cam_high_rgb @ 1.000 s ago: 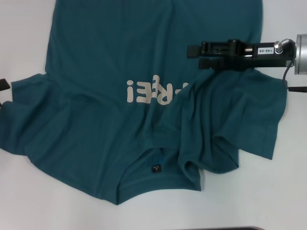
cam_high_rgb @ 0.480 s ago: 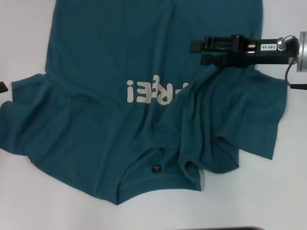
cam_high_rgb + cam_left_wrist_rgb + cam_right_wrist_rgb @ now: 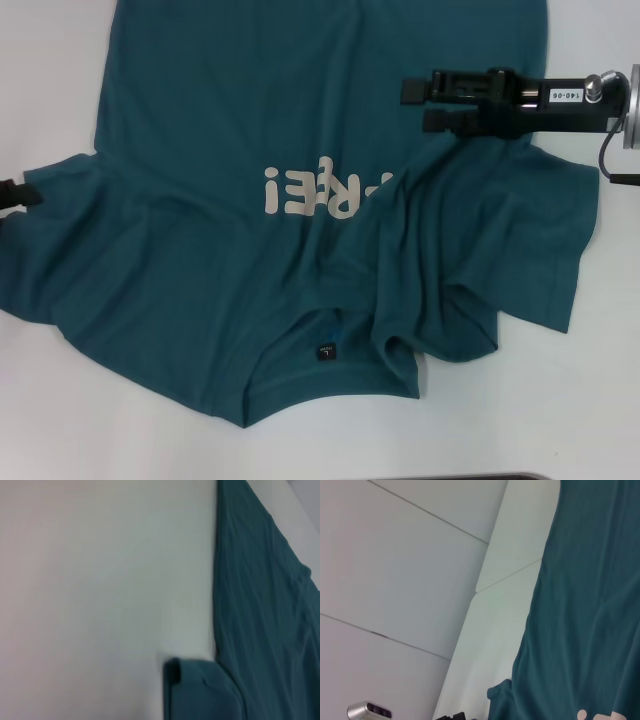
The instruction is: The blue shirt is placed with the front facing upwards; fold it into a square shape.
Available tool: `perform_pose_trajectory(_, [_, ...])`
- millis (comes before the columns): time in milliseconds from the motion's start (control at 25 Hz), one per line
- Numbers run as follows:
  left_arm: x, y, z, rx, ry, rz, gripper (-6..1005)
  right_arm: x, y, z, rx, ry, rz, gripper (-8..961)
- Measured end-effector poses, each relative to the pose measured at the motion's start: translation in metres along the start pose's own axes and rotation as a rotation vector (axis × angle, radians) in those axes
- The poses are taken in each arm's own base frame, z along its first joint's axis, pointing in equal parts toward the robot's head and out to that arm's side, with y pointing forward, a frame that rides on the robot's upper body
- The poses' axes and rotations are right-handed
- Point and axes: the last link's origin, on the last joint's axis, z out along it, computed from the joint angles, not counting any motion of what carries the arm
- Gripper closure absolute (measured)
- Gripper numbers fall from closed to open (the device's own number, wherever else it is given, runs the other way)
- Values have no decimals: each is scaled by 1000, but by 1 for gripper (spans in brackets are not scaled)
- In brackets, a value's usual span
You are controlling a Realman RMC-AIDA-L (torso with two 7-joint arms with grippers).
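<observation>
head: top-down | wrists: low, oblique | all share blue shirt

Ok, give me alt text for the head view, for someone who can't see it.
A blue shirt lies front up on a white table, its body fabric folded over the end of the cream letters. The right gripper hovers above that fold; the left gripper sits at the shirt's left edge.

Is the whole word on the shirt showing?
No, a folded-over part of the blue shirt covers the right end of the pale letters.

The blue shirt lies spread on the counter; the right end effector hangs over the shirt's right side, the left end effector at its left sleeve edge.
</observation>
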Motion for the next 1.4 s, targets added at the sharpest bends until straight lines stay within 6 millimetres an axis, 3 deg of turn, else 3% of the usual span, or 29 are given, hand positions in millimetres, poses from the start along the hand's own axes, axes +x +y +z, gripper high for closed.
perform_pose_trajectory(600, [-1,7,6,12,-66,-13,384,-2,-1,-6,-7,-33,14,42])
perform_pose_trajectory(1080, [-1,8,8,20,-81,-5,848,-3,-2,-10,-10,-46,20,43])
perform_pose_trajectory(1280, [-2,9,7,12,-89,-6,998,-3,-2,-10,-12,-46,24,43])
perform_pose_trajectory(1400, [-2,11,6,3,-93,-6,997,-3,-1,-10,-17,-42,24,44])
